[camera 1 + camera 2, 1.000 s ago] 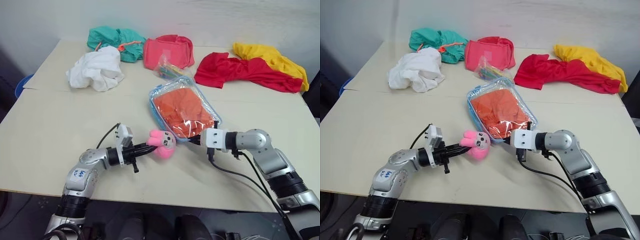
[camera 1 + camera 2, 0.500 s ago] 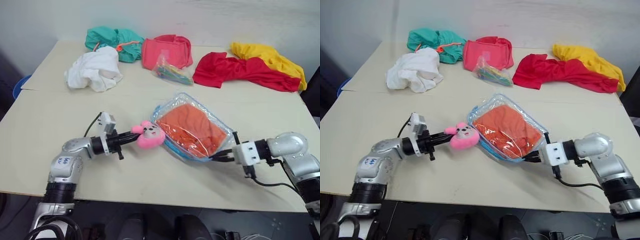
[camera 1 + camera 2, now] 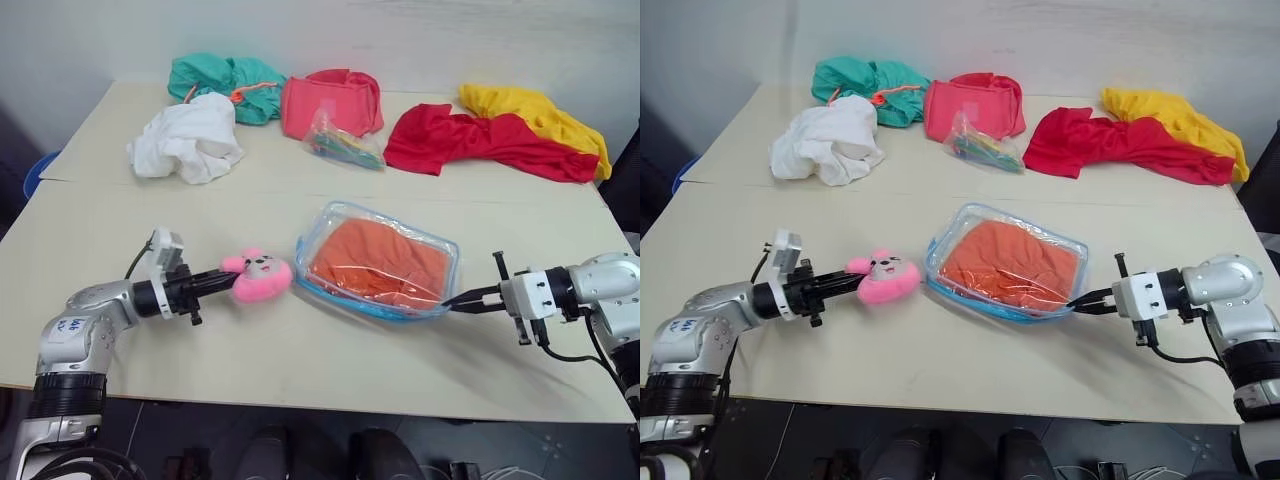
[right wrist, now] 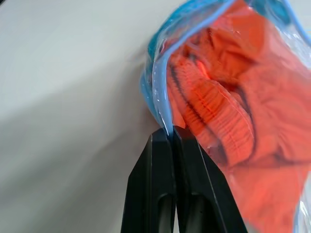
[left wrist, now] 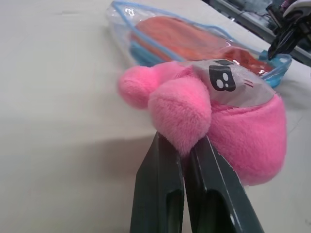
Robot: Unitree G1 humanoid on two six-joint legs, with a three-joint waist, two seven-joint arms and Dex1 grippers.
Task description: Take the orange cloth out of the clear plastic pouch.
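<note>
Orange cloth [image 3: 378, 262] inside clear plastic pouch [image 3: 330, 222]; zipper trim blue

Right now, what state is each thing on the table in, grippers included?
clear plastic pouch: lying flat, stretched between both grippers.
orange cloth: inside the pouch.
pink plush charm: on the table at the pouch's end, pinched.
left gripper: shut on the charm.
right gripper: shut on the pouch's blue-trimmed edge.
</note>
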